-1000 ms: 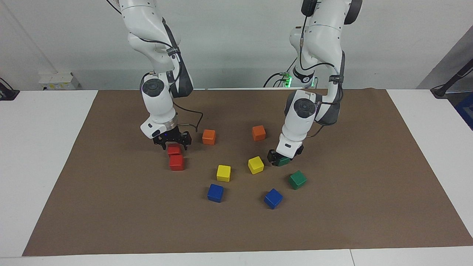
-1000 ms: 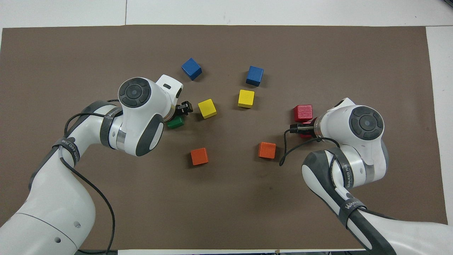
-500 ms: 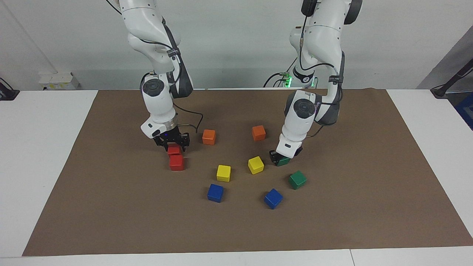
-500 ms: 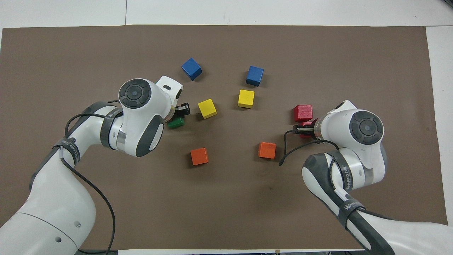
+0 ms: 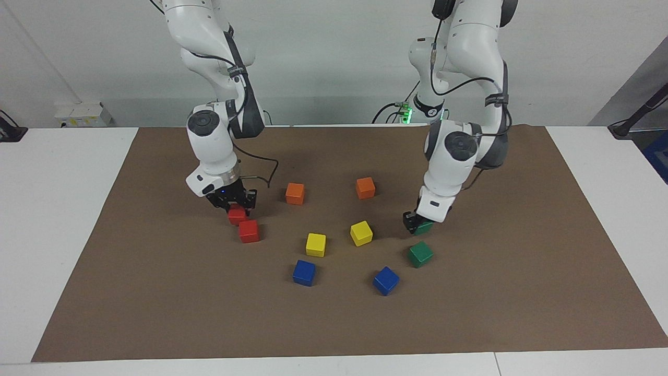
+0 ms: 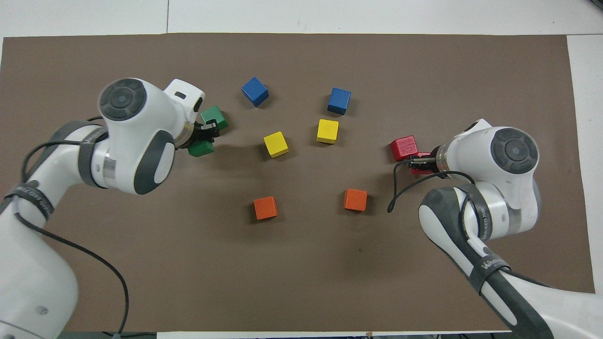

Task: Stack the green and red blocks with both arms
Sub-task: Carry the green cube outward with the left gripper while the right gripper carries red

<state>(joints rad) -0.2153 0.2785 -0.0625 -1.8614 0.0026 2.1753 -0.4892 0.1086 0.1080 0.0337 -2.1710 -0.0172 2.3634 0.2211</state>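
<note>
Green and red blocks, small matte cubes with crisp edges: one of each is in a claw, its twin on the brown paper mat (image 5: 522, 292).

Left gripper (image 5: 417, 224) is clamped on the held dark green cube (image 5: 424, 227), low over the mat, close to the loose dark green cube (image 5: 420, 254), not over it.

Right gripper (image 5: 233, 204) is clamped on the held bright red cube (image 5: 237, 215), beside and just off the loose bright red cube (image 5: 249, 231).

Step, my read: both arms in carry-away. Next: carry each held cube farther from its twin, towards the mat's edge.

Orange cubes (image 5: 295, 193), yellow cubes (image 5: 315, 244), blue cubes (image 5: 304, 272) sit mid-mat, untouched.
</note>
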